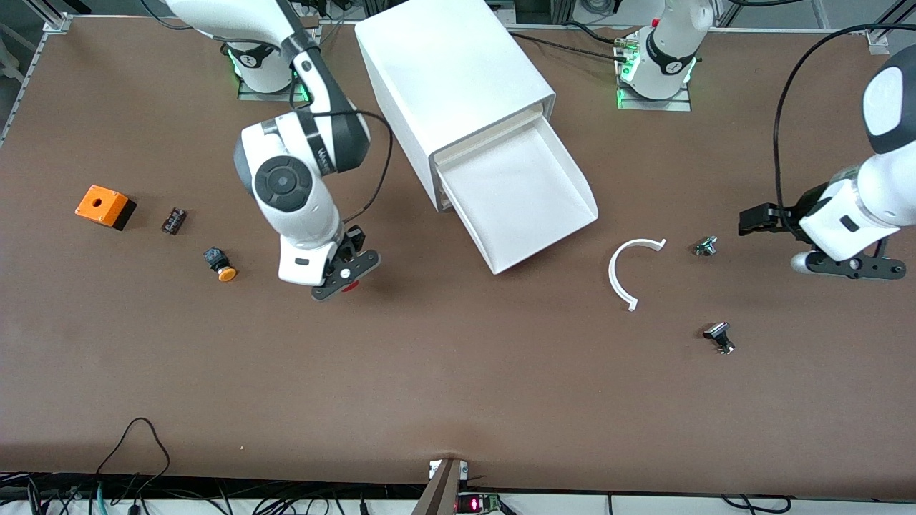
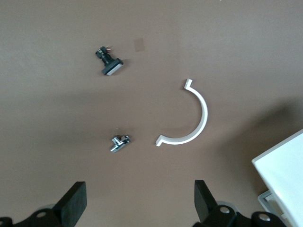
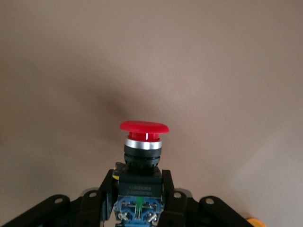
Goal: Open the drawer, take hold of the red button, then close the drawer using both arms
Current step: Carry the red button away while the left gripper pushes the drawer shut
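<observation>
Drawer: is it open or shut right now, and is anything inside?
Open. The drawer is pulled well out of the white cabinet, and in the front view its tray looks empty.

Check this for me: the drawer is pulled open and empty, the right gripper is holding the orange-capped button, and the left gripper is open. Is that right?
Not quite. The right gripper holds the red-capped button, as the right wrist view shows; the orange-capped button lies on the table beside it. The rest stands: the drawer is pulled open and empty, and the left gripper is open.

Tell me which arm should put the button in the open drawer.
Right, probably. Its gripper is already shut on the button, over the table beside the open drawer. The left gripper is open, moving high over the table.
</observation>
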Robot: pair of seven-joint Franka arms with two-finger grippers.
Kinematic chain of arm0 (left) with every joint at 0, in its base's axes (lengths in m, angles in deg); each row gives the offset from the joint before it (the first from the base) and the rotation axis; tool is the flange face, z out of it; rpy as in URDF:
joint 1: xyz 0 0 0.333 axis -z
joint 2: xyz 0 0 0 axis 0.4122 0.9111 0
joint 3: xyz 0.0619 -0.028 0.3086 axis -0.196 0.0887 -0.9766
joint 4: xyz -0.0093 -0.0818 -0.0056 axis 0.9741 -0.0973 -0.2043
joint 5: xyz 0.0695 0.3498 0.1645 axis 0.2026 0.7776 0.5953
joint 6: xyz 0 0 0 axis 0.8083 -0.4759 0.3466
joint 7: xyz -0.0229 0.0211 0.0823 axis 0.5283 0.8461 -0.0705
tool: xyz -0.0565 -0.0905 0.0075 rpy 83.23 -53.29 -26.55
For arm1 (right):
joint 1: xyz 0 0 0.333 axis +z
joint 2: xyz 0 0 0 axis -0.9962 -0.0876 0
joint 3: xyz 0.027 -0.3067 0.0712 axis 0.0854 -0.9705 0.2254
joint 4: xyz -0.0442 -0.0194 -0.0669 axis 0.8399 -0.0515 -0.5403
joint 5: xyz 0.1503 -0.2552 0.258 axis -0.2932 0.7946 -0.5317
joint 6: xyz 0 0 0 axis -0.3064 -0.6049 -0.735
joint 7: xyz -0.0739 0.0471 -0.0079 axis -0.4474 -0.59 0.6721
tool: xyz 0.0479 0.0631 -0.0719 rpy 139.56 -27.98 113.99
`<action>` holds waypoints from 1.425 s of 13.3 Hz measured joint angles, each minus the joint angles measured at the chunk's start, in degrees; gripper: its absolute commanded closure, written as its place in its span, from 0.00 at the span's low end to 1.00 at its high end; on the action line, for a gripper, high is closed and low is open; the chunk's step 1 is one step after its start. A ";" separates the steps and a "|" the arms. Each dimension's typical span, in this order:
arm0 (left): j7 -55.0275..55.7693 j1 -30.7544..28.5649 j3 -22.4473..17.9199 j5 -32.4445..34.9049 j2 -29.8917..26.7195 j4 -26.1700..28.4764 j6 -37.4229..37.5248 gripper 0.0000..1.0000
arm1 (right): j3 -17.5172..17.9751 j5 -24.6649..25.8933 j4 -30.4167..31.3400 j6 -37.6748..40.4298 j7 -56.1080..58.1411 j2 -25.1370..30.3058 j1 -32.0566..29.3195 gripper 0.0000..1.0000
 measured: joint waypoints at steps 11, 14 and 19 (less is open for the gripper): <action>30.07 12.58 0.51 -2.98 14.67 6.20 -30.00 0.00 | -0.12 -0.02 22.81 -17.25 -0.70 6.00 -6.17 0.60; 38.01 16.33 0.55 -2.98 19.23 7.99 -37.89 0.00 | -0.12 -0.03 26.45 -19.89 -0.71 6.78 -8.17 0.60; 41.75 20.10 0.58 -5.63 19.16 11.52 -38.51 0.00 | -0.09 -0.06 35.88 -30.11 -0.89 7.33 -9.15 0.60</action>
